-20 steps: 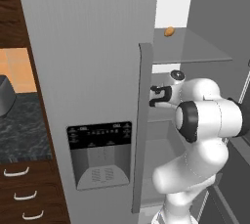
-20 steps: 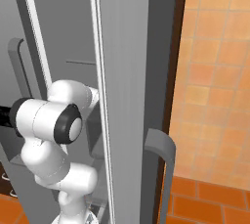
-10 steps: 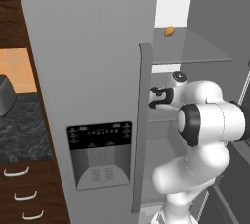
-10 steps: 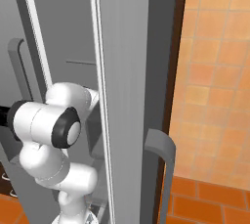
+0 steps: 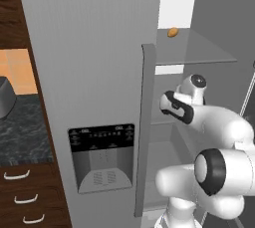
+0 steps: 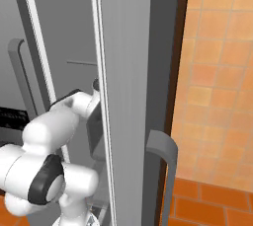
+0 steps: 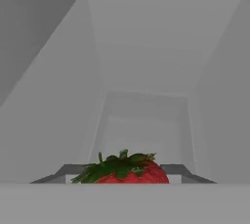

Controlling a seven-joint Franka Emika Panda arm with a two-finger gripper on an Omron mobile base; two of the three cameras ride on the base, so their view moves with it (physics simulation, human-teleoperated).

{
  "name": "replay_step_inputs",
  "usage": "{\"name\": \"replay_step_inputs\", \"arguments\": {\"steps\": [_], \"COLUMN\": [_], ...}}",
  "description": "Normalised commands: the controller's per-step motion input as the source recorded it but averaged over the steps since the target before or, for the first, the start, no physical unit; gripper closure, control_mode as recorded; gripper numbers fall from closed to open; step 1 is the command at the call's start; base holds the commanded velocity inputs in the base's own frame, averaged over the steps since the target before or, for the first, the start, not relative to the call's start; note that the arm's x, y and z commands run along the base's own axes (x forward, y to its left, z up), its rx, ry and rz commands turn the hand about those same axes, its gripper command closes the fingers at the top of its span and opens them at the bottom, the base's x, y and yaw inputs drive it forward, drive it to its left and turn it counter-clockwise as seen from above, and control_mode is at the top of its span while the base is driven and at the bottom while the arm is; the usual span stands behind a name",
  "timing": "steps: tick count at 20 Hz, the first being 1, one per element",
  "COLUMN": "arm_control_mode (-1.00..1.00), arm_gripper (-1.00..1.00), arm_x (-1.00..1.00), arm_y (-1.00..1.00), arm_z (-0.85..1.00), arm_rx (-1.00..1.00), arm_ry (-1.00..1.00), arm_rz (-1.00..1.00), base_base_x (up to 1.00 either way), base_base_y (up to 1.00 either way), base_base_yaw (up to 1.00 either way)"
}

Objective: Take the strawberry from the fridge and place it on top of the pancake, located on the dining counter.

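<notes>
Red strawberry [image 7: 128, 171] is in the fridge [image 5: 99, 72], between the gripper [image 7: 125, 179] fingertips; whether they grip it, and whether it is off the shelf, you cannot tell. Make sure of the grip, then withdraw from the fridge.

We see flat, even rendered light with no clear source and no glare. The fridge [image 5: 94, 72] interior shades softly from pale to mid grey, darker toward its side walls. Shadows are faint. Edges look slightly soft and pixelated; the strawberry [image 7: 128, 171] close before the camera stays fairly sharp.
</notes>
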Motion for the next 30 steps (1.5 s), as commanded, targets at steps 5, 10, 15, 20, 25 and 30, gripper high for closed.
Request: {"name": "replay_step_inputs", "arguments": {"steps": [5, 10, 15, 20, 25, 30], "arm_control_mode": [-1.00, -1.00, -1.00, -1.00, -1.00, -1.00], "arm_gripper": [1.00, 1.00, 1.00, 1.00, 1.00, 1.00], "arm_x": [-1.00, -1.00, -1.00, -0.95, -0.44, -0.59], "arm_y": [0.00, 0.00, 0.00, 0.04, 0.25, 0.15], "arm_z": [0.66, 0.66, 0.56, 0.42, -0.04, -0.13], "arm_rx": [0.00, 0.00, 0.00, 0.00, -0.08, -0.01], "arm_ry": [-0.06, -0.03, 0.00, 0.00, 0.01, -0.01], "arm_rz": [0.00, 0.00, 0.00, 0.01, 0.06, 0.04], "base_base_x": [0.00, 0.00, 0.00, 0.00, 0.00, 0.00], "base_base_y": [0.00, 0.00, 0.00, 0.00, 0.00, 0.00], "base_base_yaw": [0.00, 0.00, 0.00, 0.00, 0.00, 0.00]}}
